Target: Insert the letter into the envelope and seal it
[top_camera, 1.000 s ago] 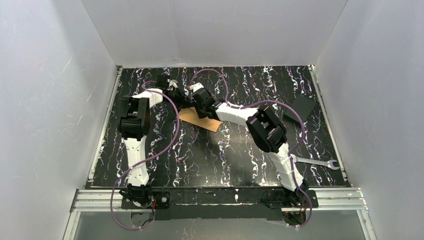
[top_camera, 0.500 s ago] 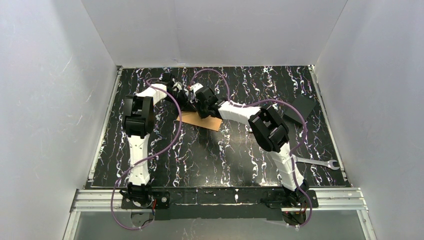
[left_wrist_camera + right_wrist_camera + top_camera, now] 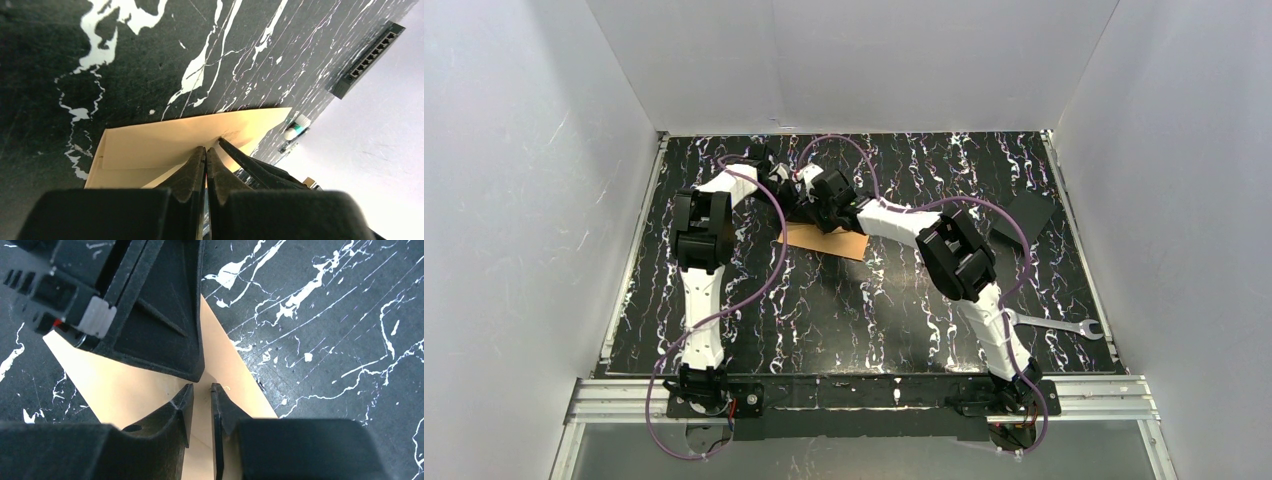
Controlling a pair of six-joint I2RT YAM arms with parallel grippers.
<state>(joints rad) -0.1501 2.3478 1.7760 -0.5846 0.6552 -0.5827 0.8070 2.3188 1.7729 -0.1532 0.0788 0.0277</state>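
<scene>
The plain orange-brown envelope (image 3: pixel 829 241) is lying flat on the black white-veined table (image 3: pixel 884 310), and both arms are reaching over its far edge.

The left gripper (image 3: pixel 205 149) is coming at the envelope from its left. Its jaws are pressed fully together and their tips are resting on the paper near that far edge. Whether any paper is nipped between them cannot be told.

The right gripper (image 3: pixel 201 388) is pointing in from the envelope's right, tip to tip with the left one. Its fingers (image 3: pixel 184 405) are standing slightly apart, and tan paper is showing through the narrow gap. No held edge can be made out between them.

The letter cannot be picked out apart from the envelope in any view.

A black network switch (image 3: pixel 369 59) is sitting well to the right of the envelope, by the table's edge. A silver open-ended wrench (image 3: pixel 1054 326) is lying well apart from the envelope, to its right and nearer the arm bases.
</scene>
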